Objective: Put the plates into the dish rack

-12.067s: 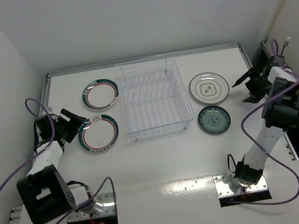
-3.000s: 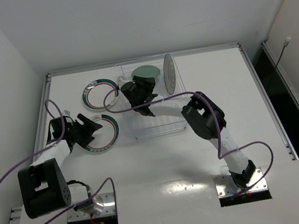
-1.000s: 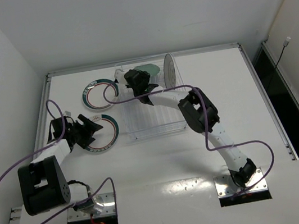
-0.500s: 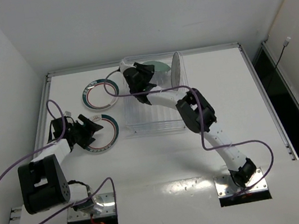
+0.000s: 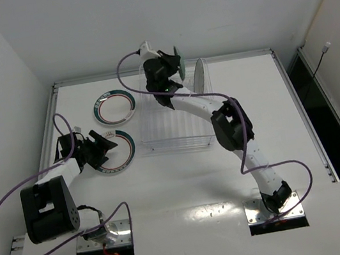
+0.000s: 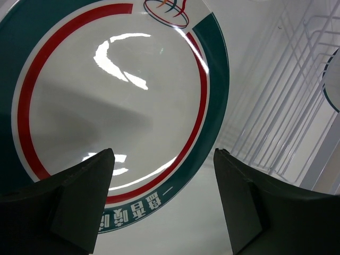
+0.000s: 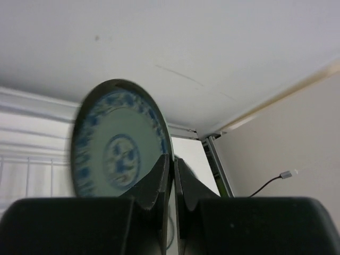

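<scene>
Above rack (image 5: 170, 127) (higher now): teal plate (image 5: 177, 63)

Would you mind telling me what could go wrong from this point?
The right gripper pinches the small teal plate only by its rim, so it might slip or swing. It is close to the upright white plate in the dish rack, which it could knock over.

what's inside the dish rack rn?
One white plate stands on edge at the dish rack's far right. Other visible slots are bare. The right arm covers part of the far left. The small teal plate is pinched in the right claw, above the rack.
</scene>
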